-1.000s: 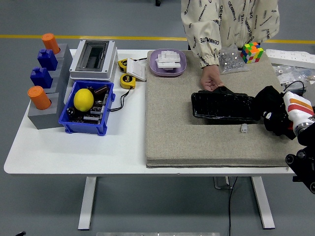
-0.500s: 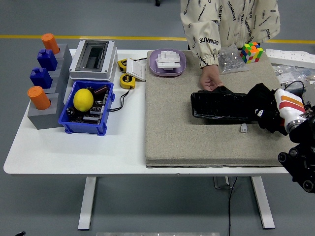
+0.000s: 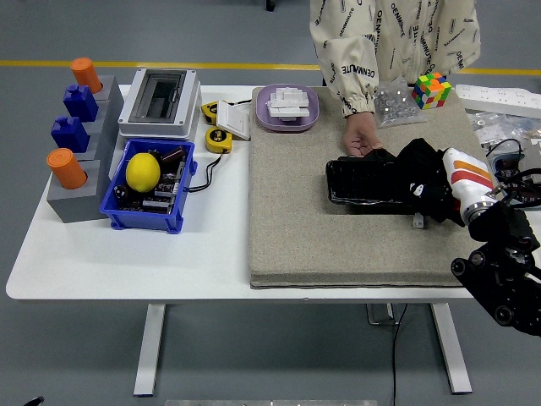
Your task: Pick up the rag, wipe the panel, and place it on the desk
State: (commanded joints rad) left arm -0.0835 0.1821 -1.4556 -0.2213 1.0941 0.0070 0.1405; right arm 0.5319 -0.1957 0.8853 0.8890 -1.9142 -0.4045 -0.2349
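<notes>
Right hand (image 3: 433, 188) clenched on black rag (image 3: 420, 161), pressing it against right end of black panel (image 3: 372, 182); person's hand (image 3: 362, 139) steadies panel's far edge.

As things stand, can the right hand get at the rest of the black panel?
Probably yes: the right hand with the black rag already sits on the panel, whose left stretch lies bare; only the person's hand steadies its far edge.

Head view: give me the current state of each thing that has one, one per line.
Right hand: shut on the black rag, pressed on the panel's right end.
Black panel: flat on the felt mat, uncovered on its left.
Person's hand: holding the panel's far edge.
Electrical box: lid closed.
Blue bin: holds a lemon.
</notes>
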